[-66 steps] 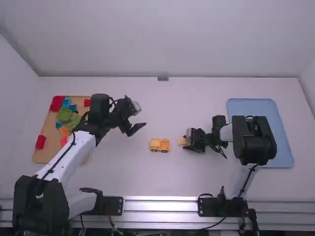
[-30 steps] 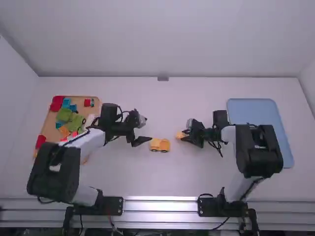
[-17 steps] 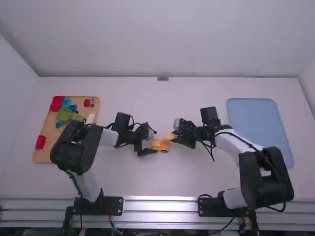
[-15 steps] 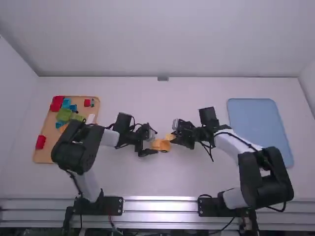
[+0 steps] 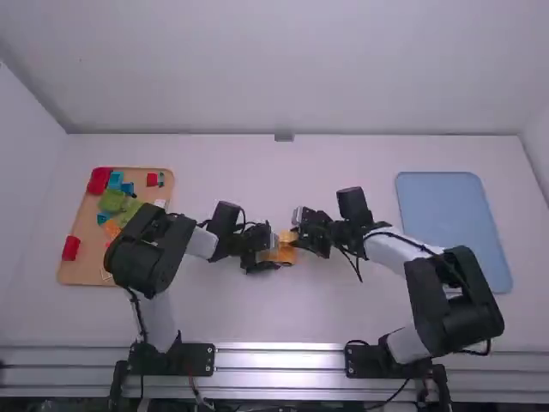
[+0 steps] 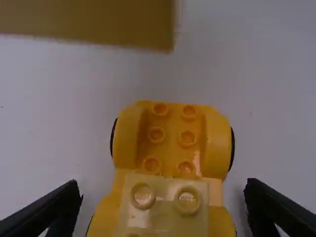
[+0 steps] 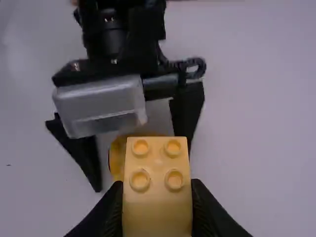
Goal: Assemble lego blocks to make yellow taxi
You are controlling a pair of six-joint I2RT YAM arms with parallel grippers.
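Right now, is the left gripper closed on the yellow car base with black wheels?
No, the left gripper is open, its black fingers apart on either side of the yellow car base.

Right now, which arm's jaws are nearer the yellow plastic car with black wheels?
The left arm: its open jaws flank one end of the car. The right arm holds a yellow studded block in jaws raised past the other.

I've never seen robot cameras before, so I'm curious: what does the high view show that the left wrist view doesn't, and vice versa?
High view: the blue tray and coloured blocks on the tan tray.

Left wrist view: six studs inside the wheeled base.

Both: that base, the raised yellow block and the left end effector.
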